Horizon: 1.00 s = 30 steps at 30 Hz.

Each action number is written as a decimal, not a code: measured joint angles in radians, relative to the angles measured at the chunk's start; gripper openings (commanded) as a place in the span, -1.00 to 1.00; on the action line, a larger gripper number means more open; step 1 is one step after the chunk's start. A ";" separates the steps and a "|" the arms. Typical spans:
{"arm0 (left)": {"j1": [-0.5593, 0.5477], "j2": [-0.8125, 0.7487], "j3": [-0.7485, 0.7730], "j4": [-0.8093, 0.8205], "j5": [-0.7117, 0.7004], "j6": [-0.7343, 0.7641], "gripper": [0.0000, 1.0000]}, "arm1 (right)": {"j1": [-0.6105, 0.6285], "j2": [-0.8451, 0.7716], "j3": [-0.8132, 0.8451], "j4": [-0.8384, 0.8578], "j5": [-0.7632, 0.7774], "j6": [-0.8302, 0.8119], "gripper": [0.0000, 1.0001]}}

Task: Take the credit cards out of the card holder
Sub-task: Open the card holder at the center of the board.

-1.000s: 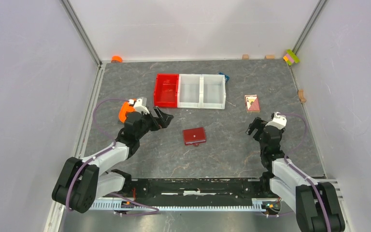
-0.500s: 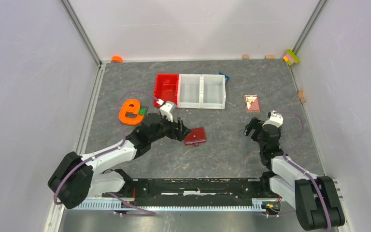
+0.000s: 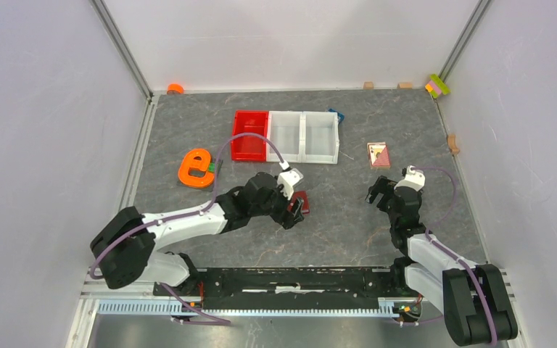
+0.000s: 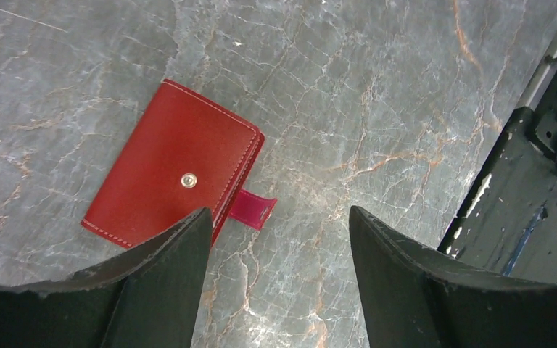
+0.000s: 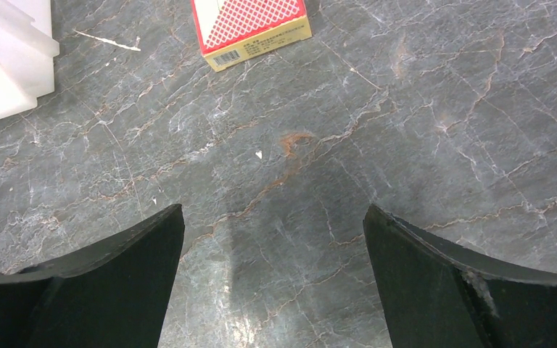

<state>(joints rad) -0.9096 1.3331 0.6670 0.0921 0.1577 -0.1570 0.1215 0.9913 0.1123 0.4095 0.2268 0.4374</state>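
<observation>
The holder (image 3: 302,197) is lying folded shut and flat on the table (image 3: 348,225), near its middle and in front of the row of bins, one red (image 3: 250,135) and two white (image 3: 304,136). In the left wrist view the holder (image 4: 170,181) is showing its stitched cover with a metal stud, and its small tab (image 4: 254,209) is sticking out from the side edge, off the stud. The left hand (image 3: 295,210) is hanging right over the holder with its fingers spread, pinching nothing; from the wrist, the hand (image 4: 279,217) is framing the tab, one finger (image 4: 167,275) overlapping the holder's near corner and the other over bare table. The right hand (image 3: 377,192) is hovering well apart on the right side, its fingers spread wide over bare table (image 5: 272,217), with a patterned pack (image 5: 250,25) lying beyond it. An orange e-shape (image 3: 196,168) is sitting on the left.
</observation>
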 measured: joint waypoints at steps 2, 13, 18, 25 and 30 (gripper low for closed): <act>-0.017 0.026 0.023 -0.030 -0.007 0.013 0.39 | 0.000 0.000 0.000 0.000 0.000 -0.001 0.95; -0.075 0.162 0.116 -0.170 -0.108 0.061 -0.17 | 0.000 -0.002 0.000 0.000 0.002 -0.001 0.95; -0.077 0.195 0.139 -0.181 -0.121 0.071 -0.79 | 0.000 -0.002 0.000 0.000 0.003 -0.001 0.95; -0.086 0.246 0.204 -0.218 -0.116 0.073 -0.96 | 0.000 -0.006 0.000 0.000 0.002 -0.001 0.95; -0.087 0.306 0.325 -0.226 -0.100 0.014 -0.96 | 0.000 -0.017 0.000 0.000 0.002 -0.001 0.95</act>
<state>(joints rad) -0.9966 1.6394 0.9916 -0.1341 0.0578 -0.1432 0.1215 0.9741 0.1123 0.4091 0.2283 0.4362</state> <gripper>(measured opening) 0.044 0.977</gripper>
